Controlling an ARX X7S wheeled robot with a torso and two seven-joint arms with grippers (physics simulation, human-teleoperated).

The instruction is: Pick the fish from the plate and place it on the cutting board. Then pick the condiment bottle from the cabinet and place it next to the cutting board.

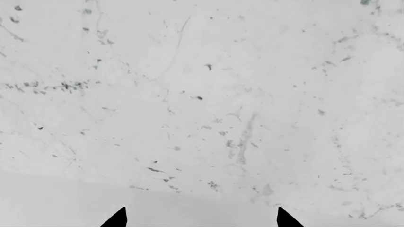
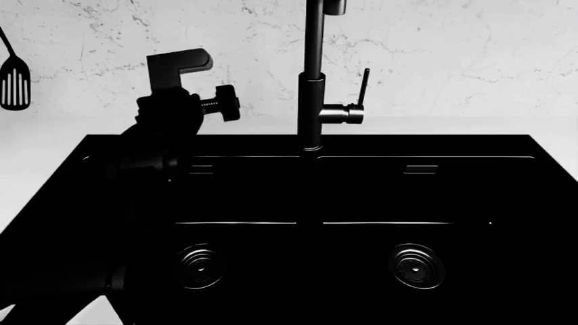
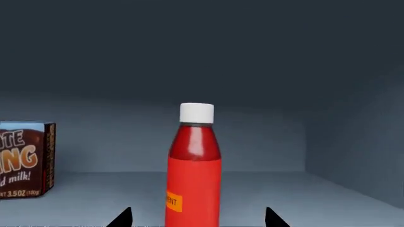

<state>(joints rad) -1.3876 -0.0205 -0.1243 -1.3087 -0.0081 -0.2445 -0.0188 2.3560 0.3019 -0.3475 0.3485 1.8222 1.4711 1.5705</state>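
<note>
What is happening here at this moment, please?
The right tool is open inside the cabinet, lined up on the upright red bottle, not yet gripping it. A chocolate pudding box stands to one side. The left tool is open and empty, facing the marble wall. The head camera looks down on a black double sink and faucet.

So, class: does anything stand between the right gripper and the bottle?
Nothing visible does. The bottle stands upright straight ahead of the right gripper, fingertips open either side; the pudding box sits well aside.
</note>
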